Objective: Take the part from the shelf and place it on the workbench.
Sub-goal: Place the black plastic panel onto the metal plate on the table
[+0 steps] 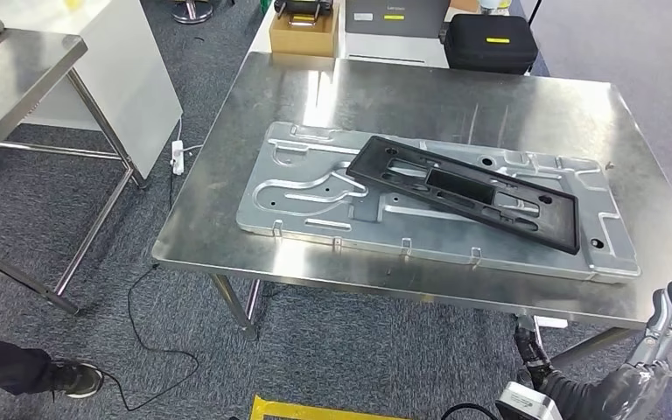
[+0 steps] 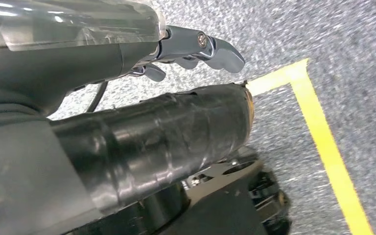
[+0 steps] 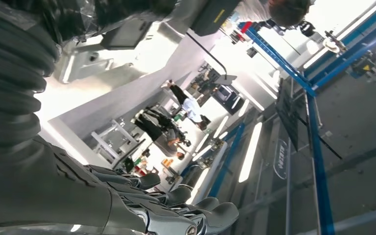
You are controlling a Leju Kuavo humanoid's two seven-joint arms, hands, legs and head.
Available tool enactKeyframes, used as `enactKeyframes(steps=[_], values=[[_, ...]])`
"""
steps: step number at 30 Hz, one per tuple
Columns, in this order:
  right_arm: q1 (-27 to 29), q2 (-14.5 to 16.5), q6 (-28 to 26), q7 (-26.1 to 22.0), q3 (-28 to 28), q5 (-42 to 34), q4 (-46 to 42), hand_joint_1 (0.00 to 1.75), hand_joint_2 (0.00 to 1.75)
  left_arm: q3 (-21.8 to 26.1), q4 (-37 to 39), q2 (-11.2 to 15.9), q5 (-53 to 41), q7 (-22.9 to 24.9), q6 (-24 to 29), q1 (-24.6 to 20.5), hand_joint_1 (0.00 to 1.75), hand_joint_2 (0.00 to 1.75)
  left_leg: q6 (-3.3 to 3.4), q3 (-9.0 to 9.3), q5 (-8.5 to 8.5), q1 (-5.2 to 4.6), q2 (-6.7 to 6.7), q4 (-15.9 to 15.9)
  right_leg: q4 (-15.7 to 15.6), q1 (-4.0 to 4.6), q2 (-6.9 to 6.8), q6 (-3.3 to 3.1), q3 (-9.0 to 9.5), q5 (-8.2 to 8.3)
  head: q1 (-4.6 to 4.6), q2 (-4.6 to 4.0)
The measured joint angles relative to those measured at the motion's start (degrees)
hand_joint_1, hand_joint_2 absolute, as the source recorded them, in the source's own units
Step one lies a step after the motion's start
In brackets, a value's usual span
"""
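A black part [image 1: 462,192] lies tilted on a metal plate [image 1: 315,188] at the counter [image 1: 455,96] centre. Right hand [image 1: 661,328], lower right, has straight fingers holding nothing; left hand [image 2: 196,49] unclear.

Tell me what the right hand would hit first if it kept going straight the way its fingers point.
Probably nothing nearby: the right hand points up past the workbench front edge, though depth is unclear.

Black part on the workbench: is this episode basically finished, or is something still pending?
Looks essentially done. The black part lies flat on the grey metal panel on the workbench, with nothing touching it. The right hand is below the bench's near edge, fingers extended and empty. The left hand hangs over the carpet near yellow floor tape, holding nothing. Nothing appears left except perhaps settling the arms.
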Motion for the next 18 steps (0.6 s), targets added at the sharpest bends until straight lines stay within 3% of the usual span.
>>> enactKeyframes(steps=[1,2,4,6,9,11,14,15,16,17,18], values=[[0.12,0.05,0.0,0.0,0.0,-0.07,0.02,0.0,0.0,0.0,0.0,0.0,0.0,0.03,0.0,0.05,0.0,0.0,-0.05,-0.51,0.24,-0.05,0.01,0.2,0.15,0.0,0.0,0.0,0.67,0.43,0.0,0.0],[0.19,0.1,0.0,-0.01,0.0,-0.11,0.04,0.0,0.0,0.0,0.0,0.0,0.0,0.04,0.0,0.07,0.0,0.0,-0.11,-0.95,0.4,-0.07,0.01,0.43,-1.91,0.0,-0.01,-0.08,2.43,1.75,0.01,0.0],[0.21,0.18,-0.01,-0.13,0.0,-0.18,0.05,0.0,0.87,0.0,0.0,0.0,0.01,0.05,0.0,0.06,0.0,0.0,-0.31,-1.68,0.61,-0.15,-0.02,1.05,-9.84,0.1,0.01,-0.52,7.74,4.46,0.01,0.0],[0.24,0.28,-0.01,-0.25,-0.01,-0.22,0.04,0.0,1.75,0.01,0.0,0.0,0.03,0.05,0.01,0.04,0.0,0.0,-0.81,-2.13,0.91,-0.3,-0.07,1.47,-15.05,0.39,0.05,-1.03,10.67,5.39,-0.01,0.0],[0.29,0.45,-0.01,-0.26,-0.05,-0.31,0.03,0.0,1.75,0.04,0.0,0.01,0.11,-0.02,0.04,0.03,0.0,0.0,-1.92,-2.57,1.41,-0.35,-0.14,1.66,-16.06,0.43,-0.01,-1.85,10.27,5.97,-0.02,0.0],[0.28,0.64,0.0,-0.26,-0.06,-0.33,0.03,0.0,1.75,0.08,0.0,0.03,0.14,-0.09,0.12,0.05,0.0,0.0,-2.56,-3.55,-0.66,-0.28,-0.3,3.61,-16.44,0.09,-0.14,-2.71,9.56,6.87,-0.1,0.0],[0.35,0.86,0.0,-0.26,-0.08,-0.34,0.02,0.0,0.44,0.14,0.0,0.05,0.15,-0.1,0.18,0.09,0.0,0.0,-3.35,-6.81,-7.6,0.06,-0.39,13.29,-16.47,0.06,-0.29,-3.26,7.9,8.16,-0.24,0.0],[0.37,0.92,0.0,-0.27,-0.09,-0.35,0.02,0.0,0.0,0.16,0.0,0.05,0.14,-0.09,0.18,0.11,0.0,0.0,-3.52,-7.38,-8.72,0.12,-0.39,16.05,-16.39,0.09,-0.32,-3.23,7.32,8.55,-0.24,0.0],[0.38,0.98,0.0,-0.28,-0.09,-0.35,0.03,0.0,0.0,0.17,0.0,0.06,0.14,-0.08,0.18,0.12,0.0,0.0,-3.6,-7.07,-8.58,0.14,-0.39,16.97,-16.27,0.1,-0.34,-3.16,6.77,8.9,-0.24,0.0],[0.38,1.05,0.0,-0.31,-0.09,-0.35,0.03,0.0,0.0,0.19,0.0,0.07,0.13,-0.07,0.19,0.12,0.0,0.0,-3.59,-5.66,-7.39,0.15,-0.39,15.68,-16.08,0.1,-0.34,-3.07,6.25,9.2,-0.24,0.0],[0.39,1.09,0.0,-0.33,-0.09,-0.34,0.03,0.0,0.0,0.19,0.0,0.07,0.11,-0.06,0.19,0.11,0.0,0.0,-3.48,-3.25,-5.68,0.16,-0.39,12.32,-15.86,0.1,-0.32,-2.93,5.82,9.43,-0.24,0.0]])
